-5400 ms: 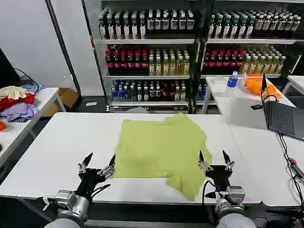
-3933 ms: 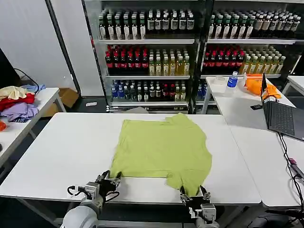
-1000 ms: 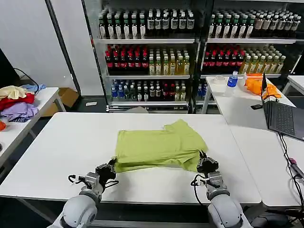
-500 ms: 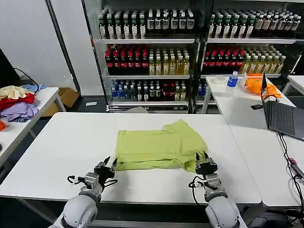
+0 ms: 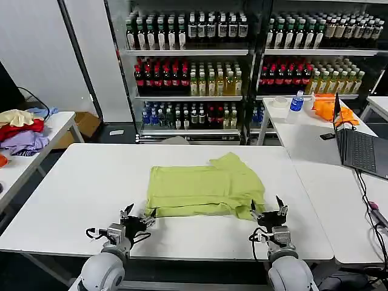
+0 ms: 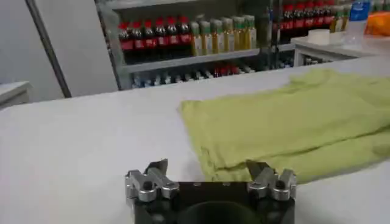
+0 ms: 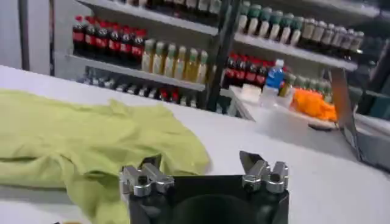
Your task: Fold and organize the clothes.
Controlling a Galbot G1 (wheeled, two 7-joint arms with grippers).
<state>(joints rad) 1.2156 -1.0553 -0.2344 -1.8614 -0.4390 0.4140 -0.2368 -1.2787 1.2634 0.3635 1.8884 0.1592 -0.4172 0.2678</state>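
Lime T-shirt (image 5: 205,190) lying mid-table (image 5: 79,182), doubled once front to back; sleeve still protruding at far right corner. Left gripper (image 5: 137,219) at near left corner, jaws spread, empty. Right gripper (image 5: 267,213) at near right corner, likewise spread and empty. Judged: first fold done, further folds outstanding.

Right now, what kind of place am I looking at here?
Probably a robot test lab mocked up like a shop: tall shelves of bottled drinks behind a plain white table, an open dark laptop alongside, and a folded lime cotton T-shirt laid out.
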